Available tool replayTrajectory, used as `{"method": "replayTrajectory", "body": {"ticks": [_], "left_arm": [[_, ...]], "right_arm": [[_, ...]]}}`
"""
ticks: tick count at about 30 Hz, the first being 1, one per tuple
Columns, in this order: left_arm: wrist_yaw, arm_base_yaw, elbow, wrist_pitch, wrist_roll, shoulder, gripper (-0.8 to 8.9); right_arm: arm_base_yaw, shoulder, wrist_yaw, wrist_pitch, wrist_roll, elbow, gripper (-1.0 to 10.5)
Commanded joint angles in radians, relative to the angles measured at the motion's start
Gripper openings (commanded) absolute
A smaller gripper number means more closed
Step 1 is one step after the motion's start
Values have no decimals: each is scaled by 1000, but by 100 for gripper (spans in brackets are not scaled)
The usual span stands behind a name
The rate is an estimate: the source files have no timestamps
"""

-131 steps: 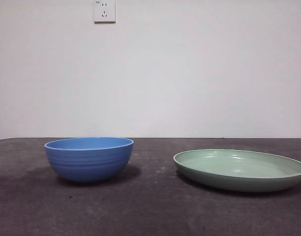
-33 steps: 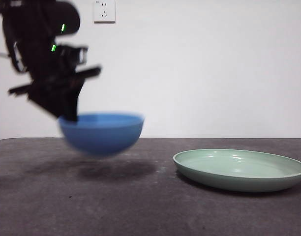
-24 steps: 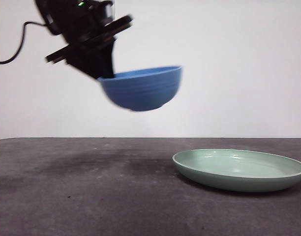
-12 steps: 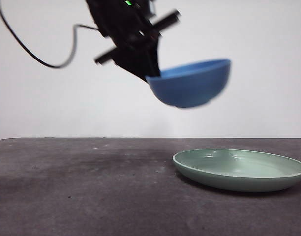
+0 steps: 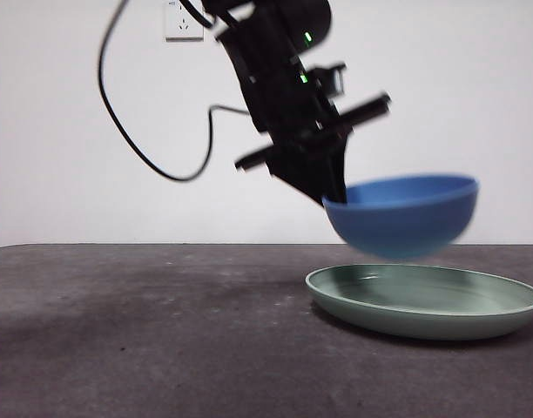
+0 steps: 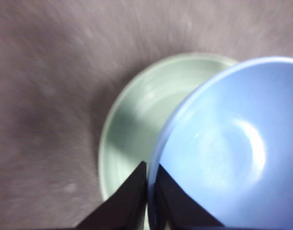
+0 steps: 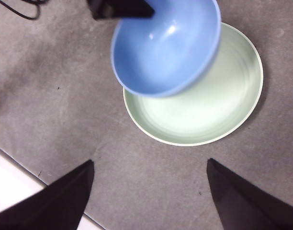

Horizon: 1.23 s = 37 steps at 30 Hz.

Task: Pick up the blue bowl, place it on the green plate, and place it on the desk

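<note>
Desk: the flat, dark grey-brown, matte desk [image 5: 145, 340] spans the whole front view and carries the plate; the bowl is clear of its surface.

Plate: the wide, shallow, pale mint-green glossy plate [image 5: 475, 305] lies flat on the desk toward the right edge of the tabletop in the front view. It is wider than the bowl, so it offers a margin around the bowl's foot at set-down.

Left arm: the black left gripper [image 5: 334, 193] enters the front view from above, tilted, with a cable looping behind it. In the left wrist view its two jaws are closed tight on the near rim of the bowl, one jaw inside the wall and one outside. A rim pinch is used because the bowl is too wide to span.

Bowl: the round, deep, medium-blue bowl [image 5: 404, 218] with faint ridges hangs in the air above the plate, not touching it, mouth up and slightly tilted. The right wrist view shows it overlapping one side of the plate rather than sitting over its centre.

Right arm: the right gripper [image 7: 149, 191] waits well above the desk with its jaws spread wide, holding nothing.

Step in hand: judged as carry-over and descent. The bowl likely needs a small shift toward the plate's centre before release.

Risk: a one-sided rim grip lets the bowl tilt or slip.
</note>
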Motion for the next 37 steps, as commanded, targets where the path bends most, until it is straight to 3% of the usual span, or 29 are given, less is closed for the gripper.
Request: {"method": "replayTrajectory", "body": {"ticks": [1,13,18,22,29,37], "left_arm": [[-2,-19,53,5,0,62,15],[-2,-28,64,3,2,138,24],[0,-31,64,-25,2,134,189],[0,-31,66,-31,2,102,221],[0,-13,67,-60,17,-106,221],[0,76,37,-132,29,-438,221]], "right_arm": [[3,4,-1,9,10,19,378],[3,5,-1,10,10,19,378],[3,5,-1,10,10,19,378],[3,5,-1,10,10,19,378],[3,5,-1,11,10,19,378],[3,5,-1,11,10,19,378]]}}
